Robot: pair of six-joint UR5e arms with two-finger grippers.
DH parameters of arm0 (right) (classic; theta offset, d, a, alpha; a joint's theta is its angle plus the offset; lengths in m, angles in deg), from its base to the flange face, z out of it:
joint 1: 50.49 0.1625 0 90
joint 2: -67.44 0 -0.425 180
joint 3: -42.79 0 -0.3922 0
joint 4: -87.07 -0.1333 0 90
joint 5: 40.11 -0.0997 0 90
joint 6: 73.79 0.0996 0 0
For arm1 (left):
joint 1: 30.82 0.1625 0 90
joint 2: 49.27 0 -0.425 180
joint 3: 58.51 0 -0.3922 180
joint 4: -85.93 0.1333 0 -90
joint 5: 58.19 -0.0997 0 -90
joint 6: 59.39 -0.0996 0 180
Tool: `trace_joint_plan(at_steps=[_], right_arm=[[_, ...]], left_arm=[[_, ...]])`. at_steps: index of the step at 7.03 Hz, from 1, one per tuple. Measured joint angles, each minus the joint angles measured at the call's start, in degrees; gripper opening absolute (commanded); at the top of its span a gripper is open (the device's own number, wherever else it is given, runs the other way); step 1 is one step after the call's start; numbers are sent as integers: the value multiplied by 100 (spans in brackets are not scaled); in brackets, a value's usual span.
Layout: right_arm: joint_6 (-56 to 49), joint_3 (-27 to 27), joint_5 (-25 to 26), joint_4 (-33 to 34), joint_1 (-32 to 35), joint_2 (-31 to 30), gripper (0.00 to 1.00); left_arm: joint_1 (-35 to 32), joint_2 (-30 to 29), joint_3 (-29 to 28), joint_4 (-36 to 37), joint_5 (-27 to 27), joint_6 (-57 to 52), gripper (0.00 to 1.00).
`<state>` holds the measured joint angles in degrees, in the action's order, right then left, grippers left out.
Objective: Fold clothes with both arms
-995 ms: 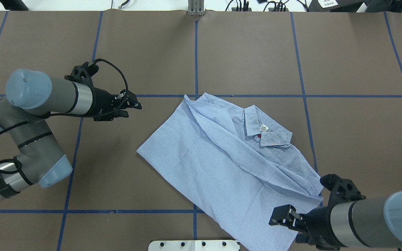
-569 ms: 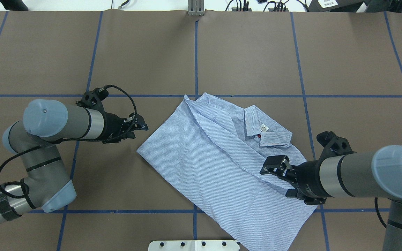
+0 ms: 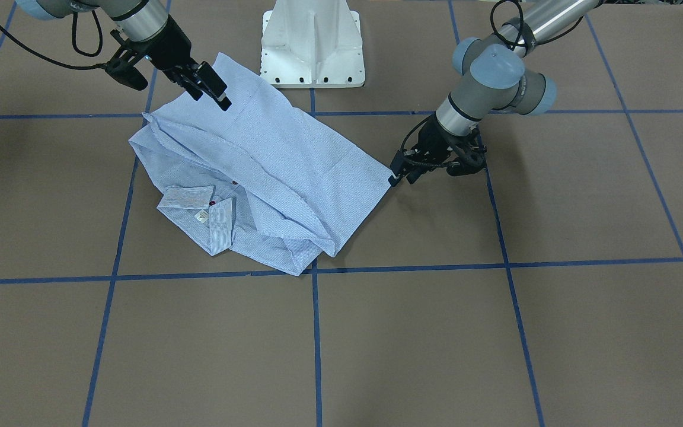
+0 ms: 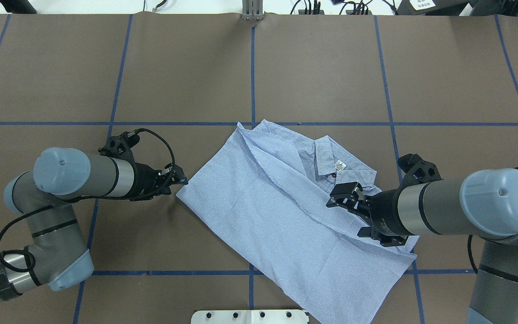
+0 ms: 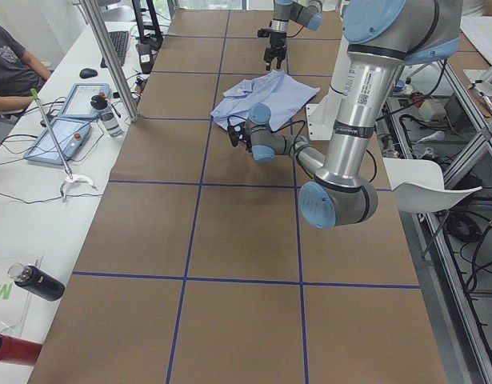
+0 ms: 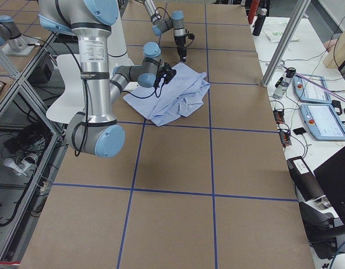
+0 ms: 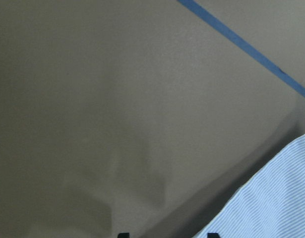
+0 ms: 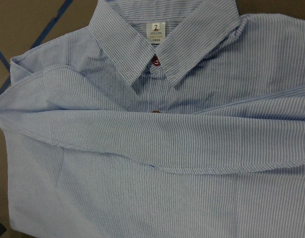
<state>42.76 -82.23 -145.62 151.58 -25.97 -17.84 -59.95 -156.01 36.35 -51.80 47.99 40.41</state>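
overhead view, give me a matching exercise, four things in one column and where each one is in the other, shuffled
1 left gripper
2 right gripper
3 white label
4 white base plate

A inside the collar
B at the view's bottom edge
C above the striped shirt, open
D over bare table beside the shirt's corner, open

Pairs: 1-D, 2-C, 3-A, 4-B

The striped blue shirt (image 8: 157,148) lies partly folded, its white label (image 8: 155,30) above a red button (image 8: 156,60).
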Motion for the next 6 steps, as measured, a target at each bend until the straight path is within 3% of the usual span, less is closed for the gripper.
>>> trace_joint_plan(at_steps=[2, 4, 6], right_arm=[[0, -12, -77, 0, 38, 23, 100], [0, -27, -105, 6, 61, 47, 100], [2, -46, -124, 9, 78, 42, 100]], left_arm=[[88, 8, -11, 0, -1, 4, 54], [169, 2, -13, 0, 4, 15, 0], [185, -2, -4, 0, 9, 34, 0]])
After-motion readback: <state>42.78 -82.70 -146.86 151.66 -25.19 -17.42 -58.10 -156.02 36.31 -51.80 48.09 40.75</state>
